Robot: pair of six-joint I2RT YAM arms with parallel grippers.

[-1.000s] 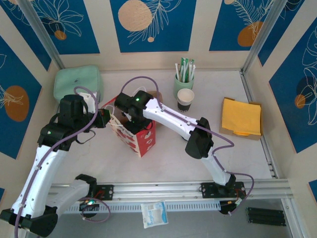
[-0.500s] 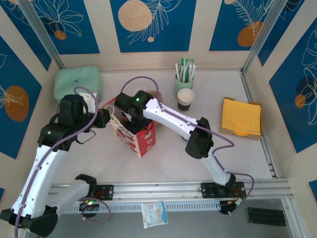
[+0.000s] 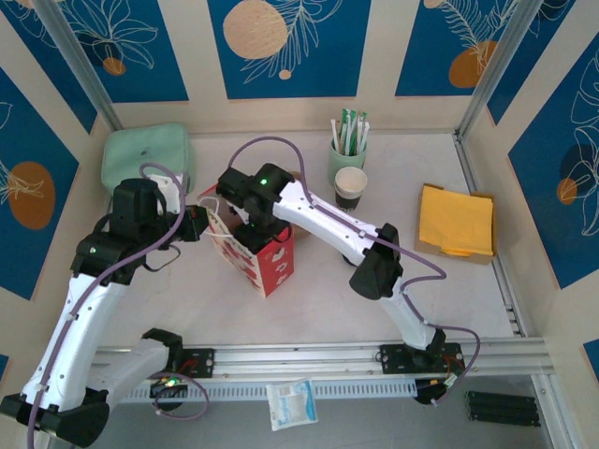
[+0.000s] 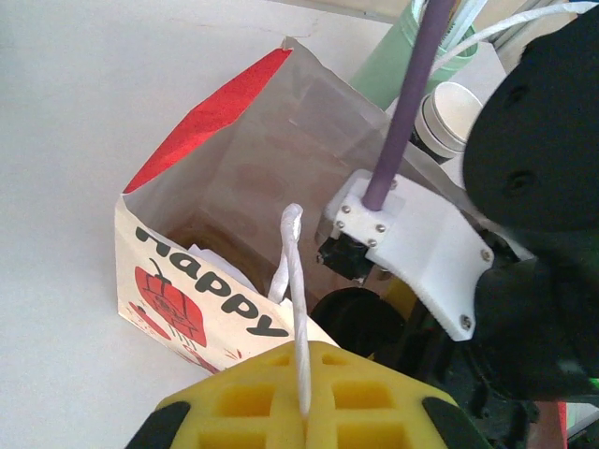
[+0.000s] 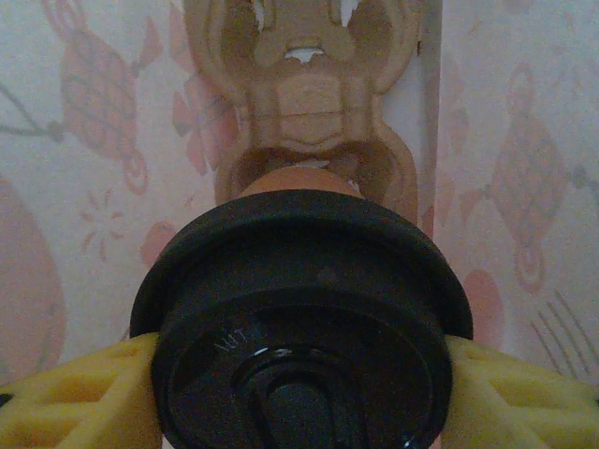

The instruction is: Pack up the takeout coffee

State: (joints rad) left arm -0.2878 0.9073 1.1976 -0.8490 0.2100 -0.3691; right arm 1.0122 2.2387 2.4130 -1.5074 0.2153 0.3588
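**Left arm.** It rises from its base at the near left edge, elbow bent, with the forearm angled inward. The left gripper [image 3: 198,224] sits at the left rim of the red-and-white printed paper gift bag [image 3: 264,260]. Its yellow foam pads [image 4: 253,407] are pressed together on the bag's white twisted-paper handle [image 4: 292,271]. The bag stands upright with its mouth open.

**Right arm.** It reaches from its base at the near right edge diagonally left across the table, with the wrist turned down over the bag's mouth. The right gripper [image 5: 299,398] is parted to cup width, with one yellow pad on each side. It is clamped on the takeout coffee [image 5: 299,309], a small tan-brown paper cup with a round black plastic lid.

**Condition of item.**
- The lid is matte black, with a raised outer ring, a recessed centre and faint embossed lettering.
- It appears seated and level.
- A tan-brown sliver shows just past its far edge. Whether that is cup wall or bag print cannot be told.

**Location of item.** In the left wrist view the lid lies below the bag's rim, inside the opening. In the right wrist view the bag's inner wall, with the print showing through it, stands behind the lid. The cup's base is hidden, so contact with the bag floor cannot be told.

**Surroundings.** A mint-green cup of sticks [image 3: 346,157] and a black-sided paper cup [image 3: 351,187] stand beyond the bag to its right, apart from it
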